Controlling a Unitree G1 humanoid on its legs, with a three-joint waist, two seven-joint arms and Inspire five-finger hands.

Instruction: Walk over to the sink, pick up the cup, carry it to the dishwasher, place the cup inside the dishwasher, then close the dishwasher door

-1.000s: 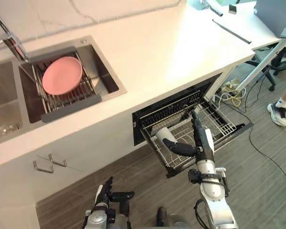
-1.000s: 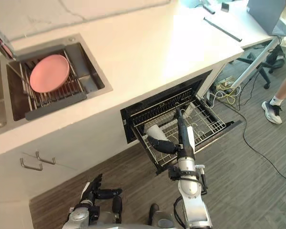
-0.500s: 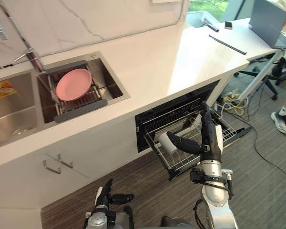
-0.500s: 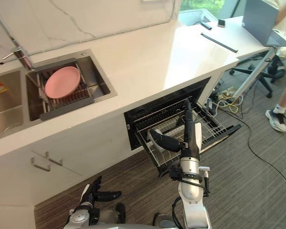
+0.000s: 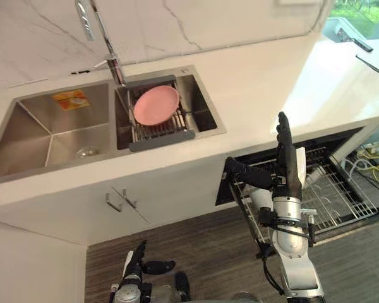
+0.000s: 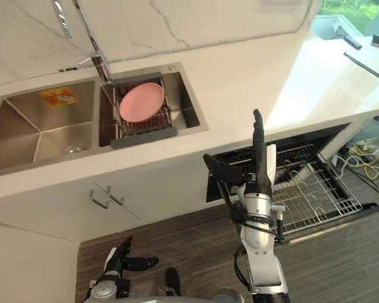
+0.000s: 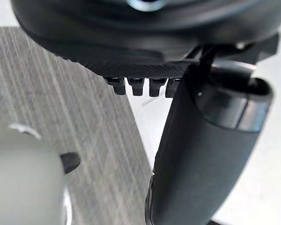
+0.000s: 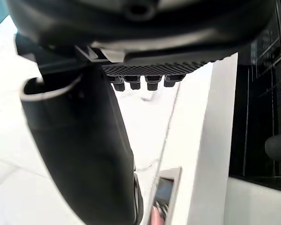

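Note:
A white cup point(image 5: 261, 198) lies on its side at the left end of the pulled-out wire rack point(image 5: 341, 197) of the open dishwasher point(image 6: 316, 189) under the counter. My right hand point(image 5: 285, 165) is raised in front of the rack, open, with straight fingers pointing up over the counter edge. Its thumb stretches left above the cup, and the hand holds nothing. In its own wrist view the right hand point(image 8: 79, 154) faces the white wall and the countertop. My left hand point(image 5: 141, 266) hangs low over the wood floor, open and empty.
A double steel sink point(image 5: 47, 136) sits in the white counter point(image 5: 271, 82), with a pink plate point(image 5: 156, 104) on a drying rack in its right basin and a tap point(image 5: 107, 44) behind. White cabinet doors with handles point(image 5: 121, 201) stand left of the dishwasher.
The camera has swung left and up, so the whole sink now shows. My right hand has lifted off the cup, which stays in the rack.

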